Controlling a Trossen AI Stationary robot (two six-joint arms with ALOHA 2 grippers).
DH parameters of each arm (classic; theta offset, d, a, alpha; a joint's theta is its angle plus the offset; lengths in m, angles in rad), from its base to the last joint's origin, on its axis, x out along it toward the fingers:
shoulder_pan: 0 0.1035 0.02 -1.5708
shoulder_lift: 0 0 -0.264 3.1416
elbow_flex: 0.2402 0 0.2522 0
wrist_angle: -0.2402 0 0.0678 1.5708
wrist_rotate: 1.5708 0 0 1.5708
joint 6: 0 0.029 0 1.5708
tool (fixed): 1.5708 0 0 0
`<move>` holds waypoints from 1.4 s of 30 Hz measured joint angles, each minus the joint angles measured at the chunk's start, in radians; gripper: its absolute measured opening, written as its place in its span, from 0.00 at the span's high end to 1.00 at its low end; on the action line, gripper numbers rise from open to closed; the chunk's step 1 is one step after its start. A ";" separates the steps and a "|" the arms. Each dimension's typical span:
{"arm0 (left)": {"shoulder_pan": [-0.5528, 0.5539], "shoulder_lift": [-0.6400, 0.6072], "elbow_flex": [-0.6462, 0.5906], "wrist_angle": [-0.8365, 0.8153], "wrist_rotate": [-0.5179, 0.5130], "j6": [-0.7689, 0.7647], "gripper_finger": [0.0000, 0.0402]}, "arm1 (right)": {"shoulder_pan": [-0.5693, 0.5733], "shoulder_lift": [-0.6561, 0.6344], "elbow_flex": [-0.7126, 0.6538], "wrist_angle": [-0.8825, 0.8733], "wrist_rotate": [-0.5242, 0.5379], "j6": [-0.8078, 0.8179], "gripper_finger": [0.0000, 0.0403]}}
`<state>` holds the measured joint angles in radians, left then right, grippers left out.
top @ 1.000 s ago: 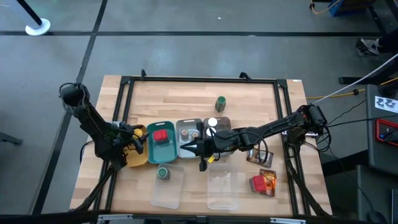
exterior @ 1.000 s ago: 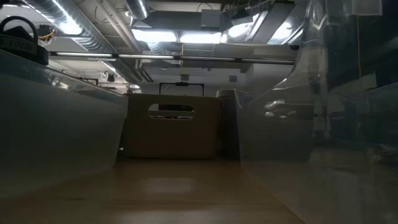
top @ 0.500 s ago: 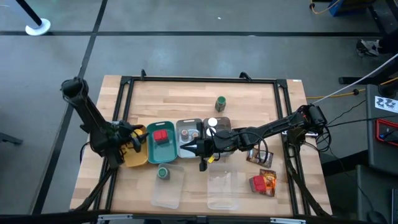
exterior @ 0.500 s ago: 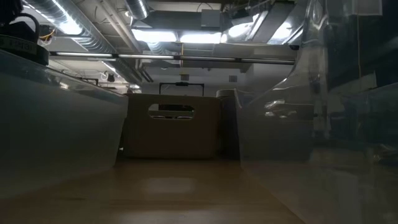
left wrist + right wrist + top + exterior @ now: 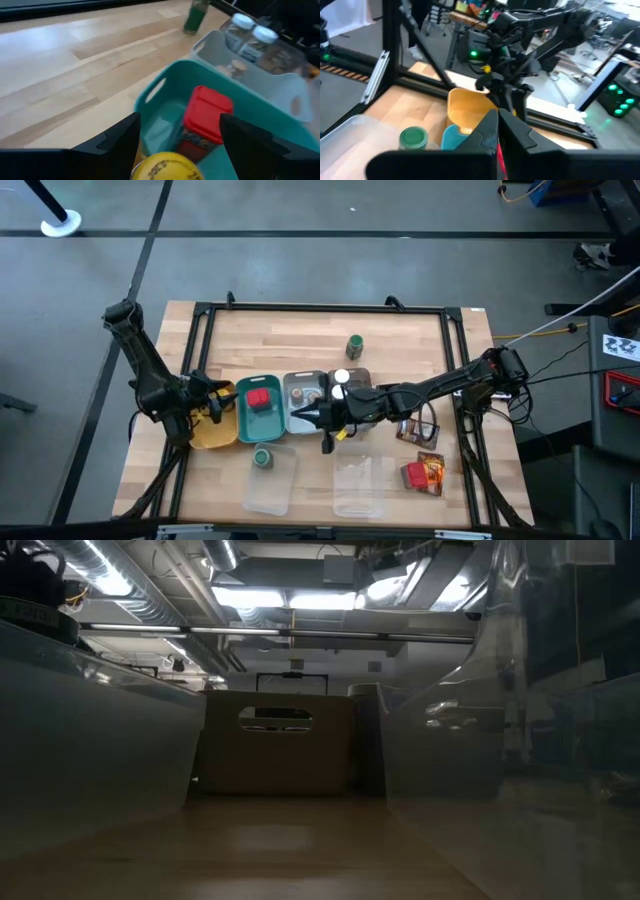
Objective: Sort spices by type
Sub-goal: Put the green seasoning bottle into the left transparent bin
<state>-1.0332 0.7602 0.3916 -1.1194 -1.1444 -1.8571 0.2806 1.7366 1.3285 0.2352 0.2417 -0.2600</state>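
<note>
Spices (image 5: pixel 258 401): boxy red carton (ribbed top)

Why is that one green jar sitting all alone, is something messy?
Nothing looks spilled or broken. One green-capped jar stands upright alone on the bare wood, behind the trays. Another green-capped jar sits on a clear lid in front of the teal tray. Some pouches still lie unsorted near the table's right edge.

Dim low view, blurred wrist views
</note>
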 joint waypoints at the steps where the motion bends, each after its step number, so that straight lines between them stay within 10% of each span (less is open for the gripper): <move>1: 0.000 -0.010 0.017 0.001 0.000 0.032 0.36 | 0.000 -0.009 0.000 0.000 0.011 0.000 0.96; 21: 0.270 -0.034 0.330 0.624 -0.015 1.165 0.36 | 0.000 -0.131 0.000 -0.129 0.184 0.001 0.96; 34: 0.826 -0.009 0.356 0.850 0.628 1.476 0.36 | -0.108 -0.268 0.001 -0.438 0.208 0.182 0.96; 42: 1.044 0.060 0.356 0.874 0.856 1.520 0.36 | -0.194 -0.278 0.001 -0.533 0.327 0.178 0.96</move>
<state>0.0112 0.8200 0.7479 -0.2456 -0.2885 -0.3366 0.0866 1.4586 1.3293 -0.2978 0.5691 -0.0818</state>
